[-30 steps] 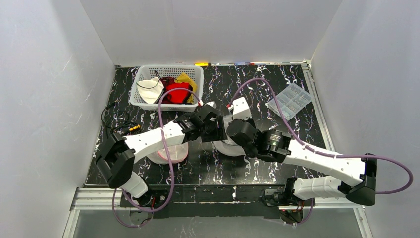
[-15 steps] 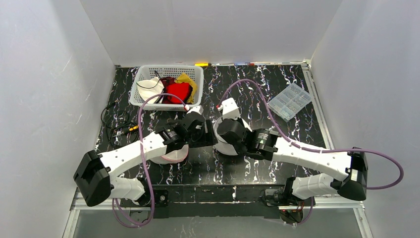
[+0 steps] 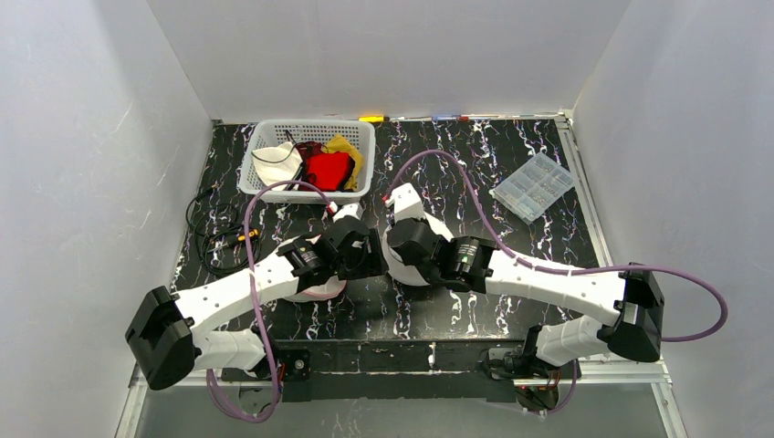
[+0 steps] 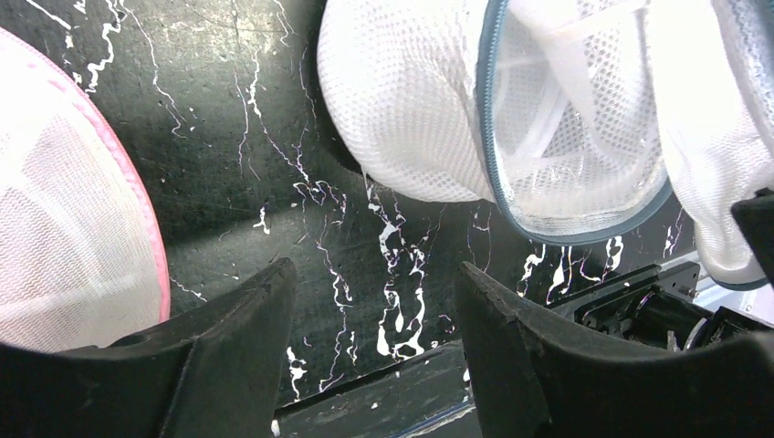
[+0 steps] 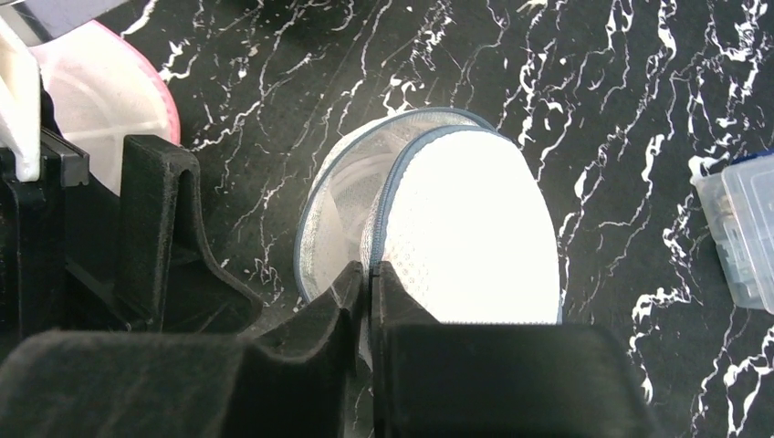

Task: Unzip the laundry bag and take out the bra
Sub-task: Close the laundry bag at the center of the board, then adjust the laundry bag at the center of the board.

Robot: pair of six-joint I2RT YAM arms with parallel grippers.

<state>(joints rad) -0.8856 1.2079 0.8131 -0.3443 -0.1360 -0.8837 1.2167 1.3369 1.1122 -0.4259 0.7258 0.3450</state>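
Bag judged unzipped enough: right pincer (image 5: 369,274) pinches the open rim of the laundry bag (image 5: 475,219) at mid-table (image 5: 593,73); left pincer (image 4: 374,274), spread and empty, must next reach toward 2 o'clock for the bra (image 4: 570,100) inside.

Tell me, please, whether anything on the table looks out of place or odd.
A loose tangle of black cable sprawls on the left side of the table, and the clear compartment box lies skewed to the right edge. Nothing looks spilled or damaged.
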